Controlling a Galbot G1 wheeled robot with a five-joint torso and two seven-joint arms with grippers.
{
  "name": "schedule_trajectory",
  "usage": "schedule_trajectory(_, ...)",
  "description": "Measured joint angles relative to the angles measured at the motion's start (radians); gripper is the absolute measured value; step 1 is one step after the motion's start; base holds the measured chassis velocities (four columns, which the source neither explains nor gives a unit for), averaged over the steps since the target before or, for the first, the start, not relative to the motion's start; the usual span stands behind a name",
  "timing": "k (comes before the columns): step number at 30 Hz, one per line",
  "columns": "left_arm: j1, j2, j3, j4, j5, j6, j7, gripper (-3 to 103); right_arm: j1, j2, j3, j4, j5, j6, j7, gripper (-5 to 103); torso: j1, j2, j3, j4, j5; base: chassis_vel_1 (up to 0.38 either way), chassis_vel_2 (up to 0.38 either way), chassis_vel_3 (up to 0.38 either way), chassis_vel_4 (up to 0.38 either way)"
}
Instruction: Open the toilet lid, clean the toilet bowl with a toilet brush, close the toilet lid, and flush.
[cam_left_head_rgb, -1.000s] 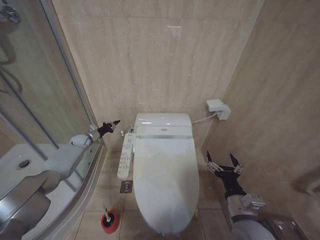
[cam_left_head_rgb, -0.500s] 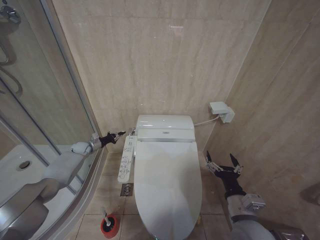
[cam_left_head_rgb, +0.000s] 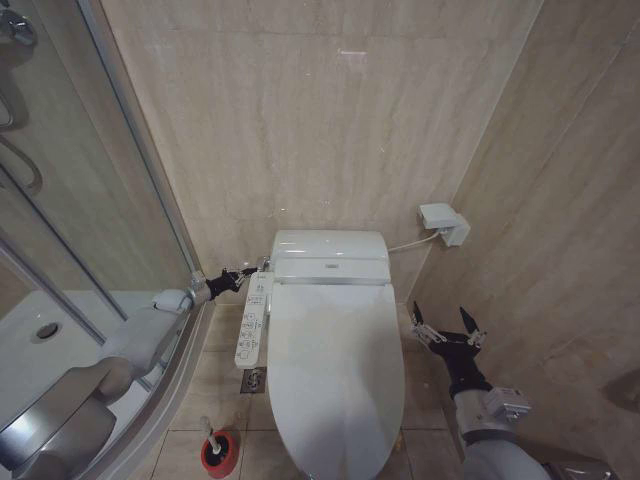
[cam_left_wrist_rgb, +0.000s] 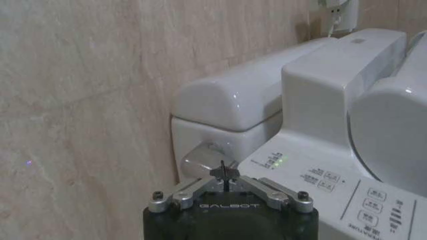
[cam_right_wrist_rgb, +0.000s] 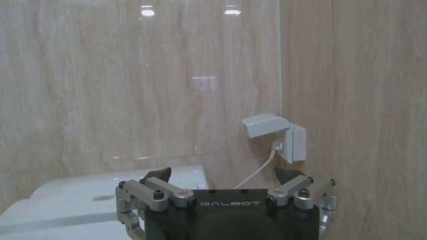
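Note:
The glossy white toilet lid (cam_left_head_rgb: 332, 370) lies shut over the seat, hiding the toilet bowl. My left gripper (cam_left_head_rgb: 243, 271) is shut with nothing in it. Its joined fingertips (cam_left_wrist_rgb: 223, 172) sit right at the silver flush lever (cam_left_wrist_rgb: 200, 160) on the side of the tank (cam_left_head_rgb: 328, 250); I cannot tell whether they touch it. The toilet brush (cam_left_head_rgb: 209, 430) stands with its thin white handle up in a red holder cup (cam_left_head_rgb: 220, 450) on the floor left of the toilet. My right gripper (cam_left_head_rgb: 447, 325) hangs open and empty to the right of the lid, also seen as the gripper (cam_right_wrist_rgb: 223, 176) facing the wall.
A white control panel (cam_left_head_rgb: 254, 318) juts from the toilet's left side, just beside my left gripper. The glass shower wall (cam_left_head_rgb: 90, 220) and white shower tray (cam_left_head_rgb: 40, 340) close off the left. A wall socket (cam_left_head_rgb: 440, 222) with a cable sits at the right. A floor drain (cam_left_head_rgb: 252, 376) lies by the toilet.
My left gripper has dropped lower and moved in toward the tank's flush lever. The head camera shifted slightly at first. The right arm has stayed put.

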Motion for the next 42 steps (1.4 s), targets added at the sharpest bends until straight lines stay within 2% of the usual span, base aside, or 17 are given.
schedule_trajectory(14,-0.013,-0.008,0.015,0.001,0.002,0.001,-0.002,0,0.000,0.000,0.000,0.000,0.000,0.000,0.000,100,0.000,0.000,0.000,-0.0004,0.0001,-0.026,0.027,0.026,-0.027)
schedule_trajectory(24,-0.014,-0.002,0.035,-0.007,0.011,-0.007,0.015,0,0.000,0.000,0.000,0.000,0.000,0.000,0.000,100,0.000,0.000,0.000,0.0002,0.0002,-0.082,0.071,0.088,-0.077)
schedule_trajectory(29,-0.024,-0.006,0.039,0.004,0.016,-0.004,0.028,0,0.000,0.000,0.000,0.000,0.000,0.000,0.000,100,0.000,0.000,0.000,-0.0002,0.0002,0.014,-0.017,-0.016,0.016)
schedule_trajectory(42,-0.003,-0.035,0.017,0.037,0.034,0.003,0.028,0,0.000,0.000,0.000,0.000,0.000,0.000,0.000,100,-0.001,0.000,-0.001,-0.0001,0.0006,0.003,-0.003,-0.004,0.002)
